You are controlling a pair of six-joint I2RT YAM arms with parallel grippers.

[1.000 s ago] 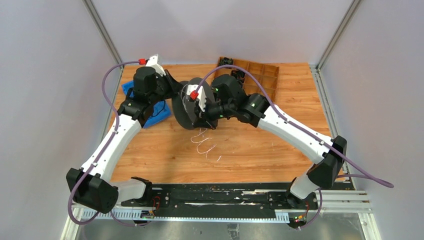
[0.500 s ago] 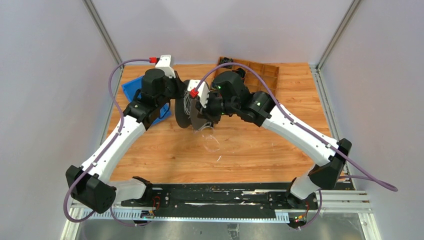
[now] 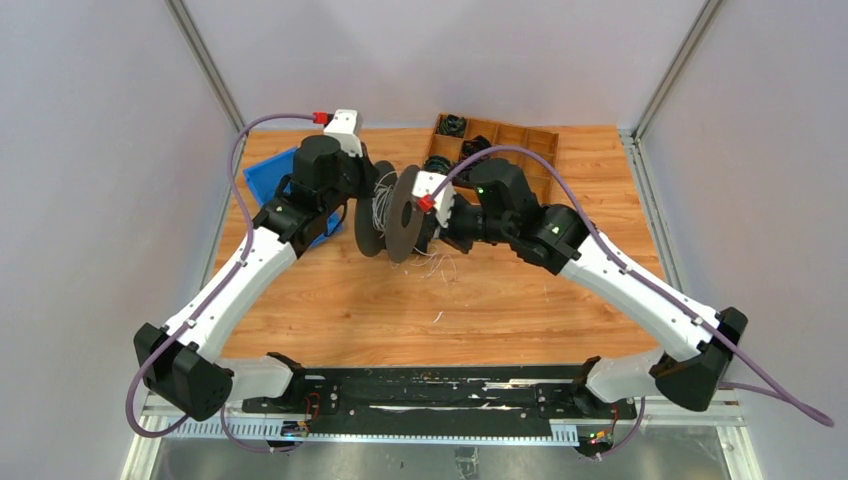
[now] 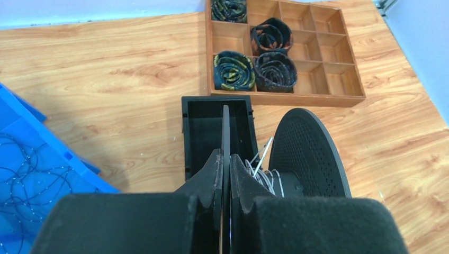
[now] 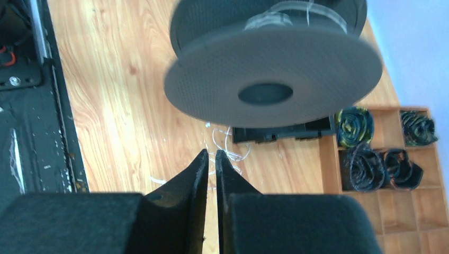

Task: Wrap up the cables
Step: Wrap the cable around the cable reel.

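A black spool hangs above the table's far middle, and my left gripper is shut on the thin edge of its near flange. The white cables are partly wound round its hub, between that flange and the perforated one. A few loose loops of the cables trail onto the wood below. My right gripper sits just off the spool's outer flange, its jaws almost together with only a thin slit and nothing visible between them. The loose loops lie beyond its tips.
A black open box stands on the table under the spool. A wooden compartment tray with dark coiled bundles is at the back right. A blue bin of thin wires is at the back left. Small wire scraps lie on the wood.
The right gripper moved a little toward the far side, and the right arm swung to the right. The wire loops lying on the table have mostly been drawn up to the spool.
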